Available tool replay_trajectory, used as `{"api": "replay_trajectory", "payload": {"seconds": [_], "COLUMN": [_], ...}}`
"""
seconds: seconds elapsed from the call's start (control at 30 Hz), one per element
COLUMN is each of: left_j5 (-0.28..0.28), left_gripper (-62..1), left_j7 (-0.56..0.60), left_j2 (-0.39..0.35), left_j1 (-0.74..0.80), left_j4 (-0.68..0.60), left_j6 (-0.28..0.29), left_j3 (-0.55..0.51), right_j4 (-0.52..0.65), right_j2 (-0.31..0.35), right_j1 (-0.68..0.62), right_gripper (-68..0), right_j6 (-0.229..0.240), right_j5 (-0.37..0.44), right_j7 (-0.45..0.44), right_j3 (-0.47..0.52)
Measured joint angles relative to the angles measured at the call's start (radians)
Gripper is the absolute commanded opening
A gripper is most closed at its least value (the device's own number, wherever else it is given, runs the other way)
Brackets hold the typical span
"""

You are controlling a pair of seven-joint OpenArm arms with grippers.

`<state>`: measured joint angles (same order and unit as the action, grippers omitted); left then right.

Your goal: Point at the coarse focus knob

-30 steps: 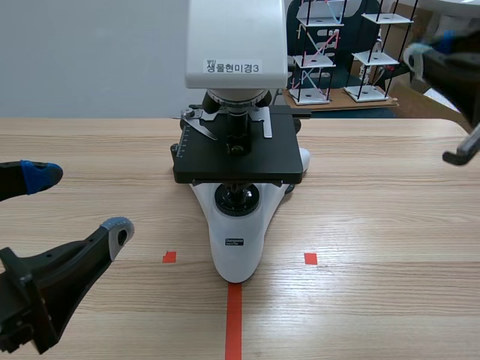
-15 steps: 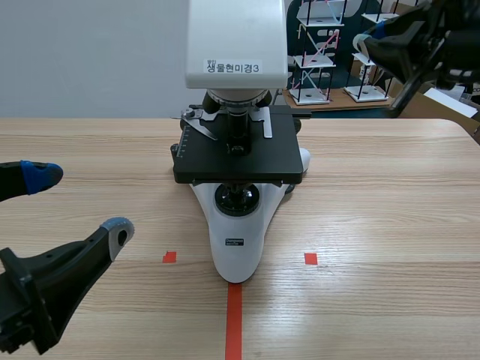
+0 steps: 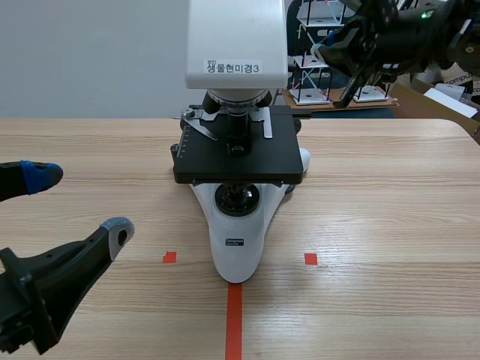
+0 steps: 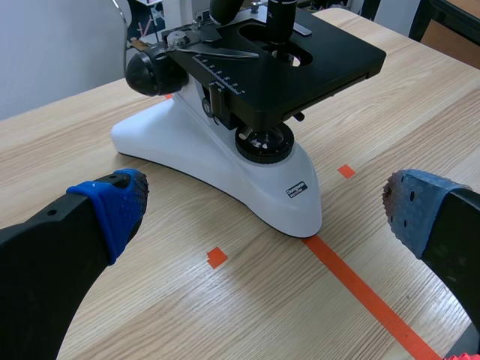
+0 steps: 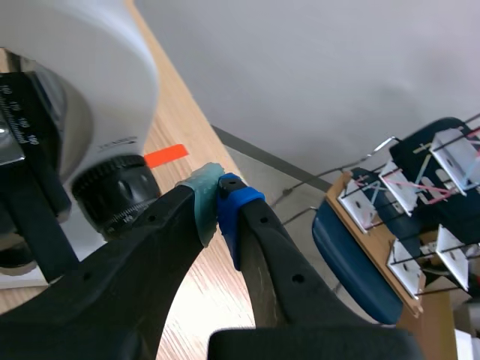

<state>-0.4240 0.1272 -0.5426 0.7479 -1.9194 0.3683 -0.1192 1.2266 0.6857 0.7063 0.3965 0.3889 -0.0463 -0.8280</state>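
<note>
Wooden table [image 3: 390,225] bears a white microscope [image 3: 237,161].

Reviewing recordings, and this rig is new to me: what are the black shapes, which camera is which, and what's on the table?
The black shapes are two robot arms at a table. The wide picture looks from between them; the others come from wrist cameras. A microscope stands on the table. The left gripper is open, low, holding nothing. The right gripper is raised, shut and empty, its tips close to a black knob on the microscope's side.
</note>
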Motion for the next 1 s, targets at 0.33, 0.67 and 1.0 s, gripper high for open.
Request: {"api": "replay_trajectory", "payload": {"seconds": [0.33,0.67,1.0], "left_j5": [0.0,0.0,0.0], "left_gripper": [1.4,1.4,1.4], "left_j7": [0.0,0.0,0.0], "left_j2": [0.0,0.0,0.0], "left_j1": [0.0,0.0,0.0], "left_j4": [0.0,0.0,0.0], "left_j6": [0.0,0.0,0.0], "left_j3": [0.0,0.0,0.0], "right_j4": [-0.018,-0.018,-0.018], "right_j2": [-0.039,-0.04,-0.04], "right_j1": [0.013,0.014,0.014], "right_gripper": [-66.9,-66.9,-66.9], "right_j6": [0.056,0.054,0.054], "right_j5": [0.0,0.0,0.0], "right_j7": [0.031,0.052,0.072], "right_j3": [-0.015,-0.015,-0.015]}}
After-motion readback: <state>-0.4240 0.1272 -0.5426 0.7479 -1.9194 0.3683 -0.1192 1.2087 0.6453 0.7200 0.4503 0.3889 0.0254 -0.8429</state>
